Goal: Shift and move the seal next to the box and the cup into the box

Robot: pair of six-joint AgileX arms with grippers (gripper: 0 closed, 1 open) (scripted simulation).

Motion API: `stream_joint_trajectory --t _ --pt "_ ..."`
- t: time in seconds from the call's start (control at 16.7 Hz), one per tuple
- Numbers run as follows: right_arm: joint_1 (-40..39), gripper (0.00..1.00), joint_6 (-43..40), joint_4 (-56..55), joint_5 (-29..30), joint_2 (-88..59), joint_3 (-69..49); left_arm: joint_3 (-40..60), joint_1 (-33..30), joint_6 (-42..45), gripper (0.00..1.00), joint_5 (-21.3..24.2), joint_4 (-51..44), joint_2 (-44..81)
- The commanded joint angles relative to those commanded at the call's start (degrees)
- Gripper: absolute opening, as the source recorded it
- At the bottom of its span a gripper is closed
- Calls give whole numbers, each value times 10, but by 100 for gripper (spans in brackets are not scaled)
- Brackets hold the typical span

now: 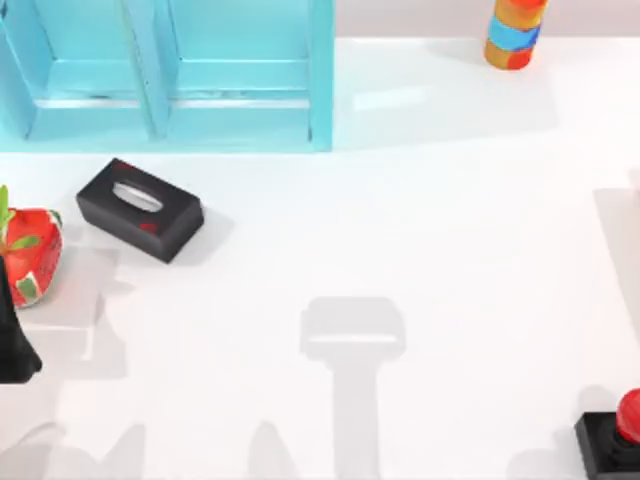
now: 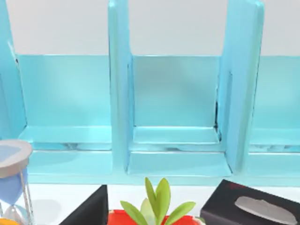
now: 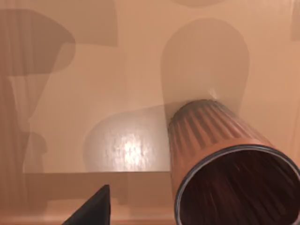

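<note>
- The seal [image 1: 618, 440] is sitting at the table's near right corner in the top view, its red knob standing upright on the black square base, partly cut by the picture's edge.
- The cup [image 3: 225, 164] is showing in the right wrist view, a ribbed brown tumbler with its dark mouth facing the camera, standing on the pale surface and casting a rounded shadow behind it.
- The right gripper is showing itself as one dark fingertip [image 3: 93, 208] at the edge of the right wrist view, off to the side of the cup and not touching it; whether this gripper is spread or closed, I cannot tell.
- The box [image 1: 140, 209], a black tissue box with a grey oval slot on top, is lying at an angle on the left half of the table, well apart from the seal.
- Just beside the box, at the table's left edge, a red strawberry-like object [image 1: 32, 255] with green leaves is resting.
- The left arm [image 1: 14, 340] is parking at the left edge, right by that red fruit; in the left wrist view one dark finger [image 2: 91, 210] is peeking in, and I cannot tell how its fingers stand either.
- Behind the box, a light-blue shelf [image 1: 180, 75] with upright dividers is standing along the far left.
- A striped orange-and-blue cylinder [image 1: 512, 35] is standing at the far right.
- An hourglass [image 2: 13, 185] is edging into the left wrist view.
</note>
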State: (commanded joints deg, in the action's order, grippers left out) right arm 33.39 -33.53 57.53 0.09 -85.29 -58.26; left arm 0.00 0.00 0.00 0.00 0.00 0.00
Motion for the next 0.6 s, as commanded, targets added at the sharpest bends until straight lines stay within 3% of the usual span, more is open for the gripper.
stream_joint_trajectory --t 0.6 --pt "2 100 -1 142 0 23 -118 0 0 0 100 0 0 0"
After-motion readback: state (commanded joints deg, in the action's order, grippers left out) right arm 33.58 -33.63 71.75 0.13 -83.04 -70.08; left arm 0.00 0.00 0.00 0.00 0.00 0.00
